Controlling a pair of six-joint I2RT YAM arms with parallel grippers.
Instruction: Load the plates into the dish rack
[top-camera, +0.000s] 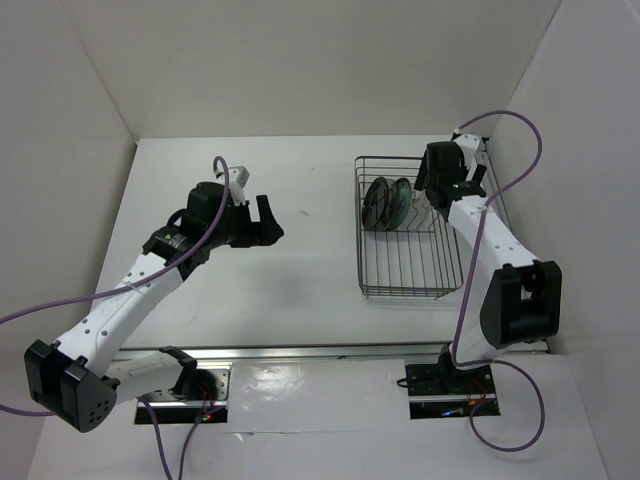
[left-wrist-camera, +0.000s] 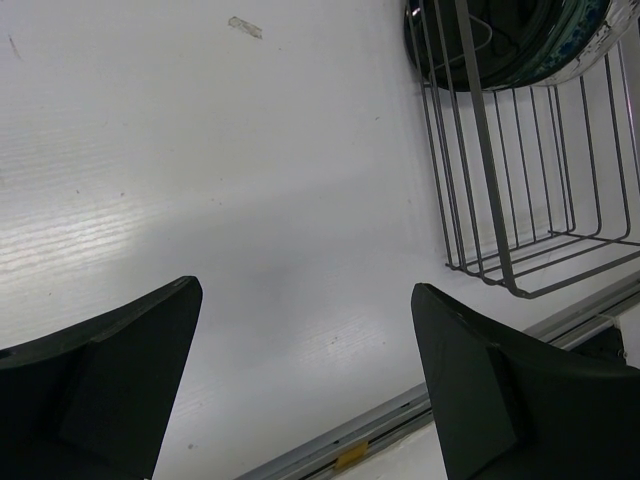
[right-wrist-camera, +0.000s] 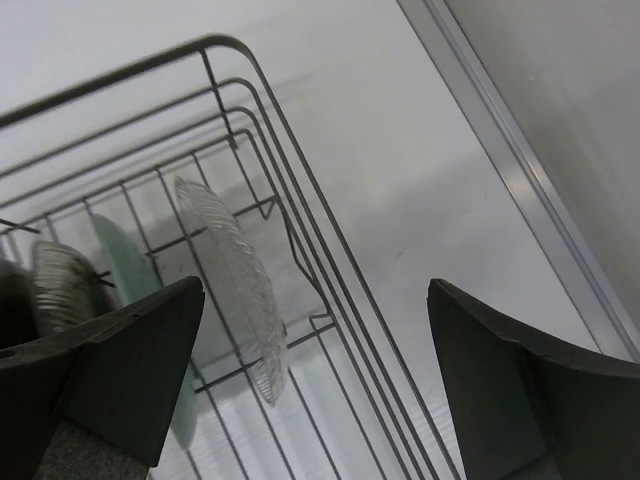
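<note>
1. Top external view. Dish rack (top-camera: 410, 235) sits on the right side of the worktop (top-camera: 250, 290). The plates (top-camera: 388, 203) stand on edge in a tight row at its far end, between the dividers. Right end effector (top-camera: 432, 192) hangs over the rack just beside that row. Left end effector (top-camera: 272, 222) hovers over bare worktop well left of the rack, fingers apart, nothing between them. No plate shows outside the rack.

2. Left wrist view. Both fingers spread wide, nothing in the gap, only white worktop below. The rack's near-left corner comes in at the right edge. A glossy black plate (left-wrist-camera: 500, 50) and a teal patterned plate (left-wrist-camera: 585, 45) show inside it, leaning upright.

3. Right wrist view. Fingers spread, holding nothing. A clear glass plate (right-wrist-camera: 235, 280) stands on edge inside the rack, nearest the far wall. A pale plate (right-wrist-camera: 125, 265) stands beside it, and a grey ribbed rim shows further left. The exact slot of each cannot be told.

4. Step in hand, by my reading: the loading looks finished or nearly so, with the glass plate standing free of the right fingers.

5. Next move, as I judge it: lift the right arm straight up, clear of the wire rim, so the spread fingers don't knock the glass plate.
</note>
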